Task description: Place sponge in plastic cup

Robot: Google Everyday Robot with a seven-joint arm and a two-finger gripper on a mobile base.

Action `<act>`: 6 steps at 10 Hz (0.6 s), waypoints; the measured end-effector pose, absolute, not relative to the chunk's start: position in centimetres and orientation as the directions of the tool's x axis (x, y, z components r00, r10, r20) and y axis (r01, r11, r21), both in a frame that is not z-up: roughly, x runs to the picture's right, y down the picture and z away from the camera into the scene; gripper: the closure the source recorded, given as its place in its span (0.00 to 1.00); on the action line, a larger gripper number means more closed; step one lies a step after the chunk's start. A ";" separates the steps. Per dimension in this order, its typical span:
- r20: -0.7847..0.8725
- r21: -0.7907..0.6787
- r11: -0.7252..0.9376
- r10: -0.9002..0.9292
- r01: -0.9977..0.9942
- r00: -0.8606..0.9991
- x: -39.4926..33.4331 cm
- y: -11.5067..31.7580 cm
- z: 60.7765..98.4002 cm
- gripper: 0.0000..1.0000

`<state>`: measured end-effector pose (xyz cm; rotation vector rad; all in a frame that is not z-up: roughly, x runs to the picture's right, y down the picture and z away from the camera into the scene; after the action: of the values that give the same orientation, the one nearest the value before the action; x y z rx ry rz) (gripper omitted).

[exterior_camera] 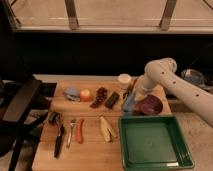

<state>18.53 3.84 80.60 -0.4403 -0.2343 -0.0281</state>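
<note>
My gripper (131, 96) hangs at the end of the white arm, low over the right part of the wooden board (90, 156). Directly beneath it, touching it, is a pale-blue shape that I take for the plastic cup (128, 108), standing just left of the purple bowl (150, 105). The sponge does not show as a separate thing; it may be part of that pale-blue shape under the gripper. The gripper and arm hide the cup's top.
A green tray (121, 142) sits at the front right. A white cup with cream top (124, 80) stands behind the gripper. A grey-blue lump (72, 93), an orange ball (86, 94), a dark bar (112, 99), a fork (71, 131) and an orange stick (80, 131) lie to the left.
</note>
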 end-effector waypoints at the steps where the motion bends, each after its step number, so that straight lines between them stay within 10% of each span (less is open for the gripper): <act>1: 0.234 -0.418 0.905 0.026 0.077 0.972 18.5 3.9 80.6 0.35; 6: 0.243 -0.394 0.916 0.027 0.073 0.970 18.4 3.4 79.8 0.33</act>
<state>18.37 3.44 79.79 -0.4126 -0.2479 -0.0237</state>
